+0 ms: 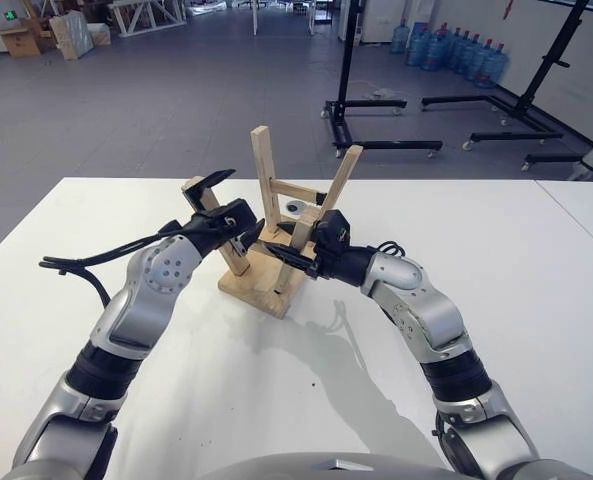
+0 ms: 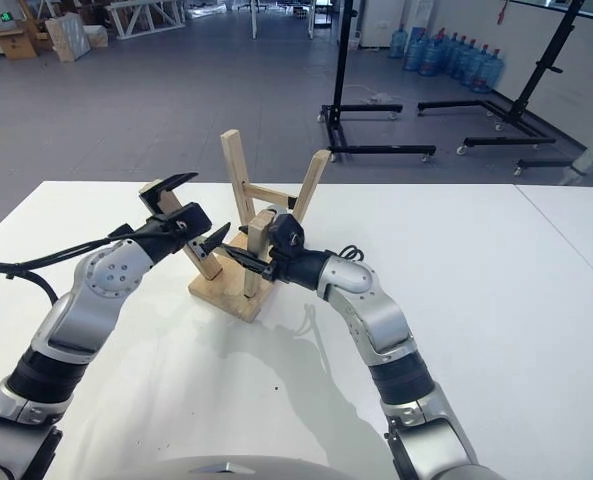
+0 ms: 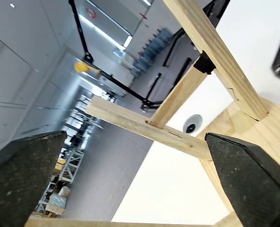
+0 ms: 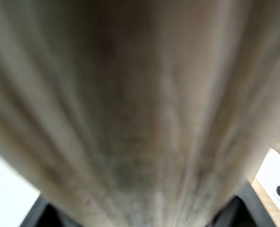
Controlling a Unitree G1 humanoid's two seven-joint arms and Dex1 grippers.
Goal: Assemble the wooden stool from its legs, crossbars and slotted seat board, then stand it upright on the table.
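The wooden stool lies upside down, its seat board (image 1: 259,287) flat on the white table (image 1: 456,230) and its legs pointing up. Two far legs (image 1: 266,170) lean apart, joined by a crossbar (image 1: 298,190). My left gripper (image 1: 226,210) is open, its fingers wide apart along the short left leg (image 1: 234,255). In the left wrist view both dark pads (image 3: 246,184) frame the legs and a crossbar (image 3: 144,127). My right gripper (image 1: 284,255) is shut on the near leg (image 1: 298,238), whose wood (image 4: 130,94) sits right up against the right wrist camera.
A small white disc (image 1: 296,210) with a dark hole lies on the table behind the stool. A second table (image 1: 586,205) adjoins at the right. Black wheeled stands (image 1: 376,120) and water bottles (image 1: 456,45) are on the floor beyond the far edge.
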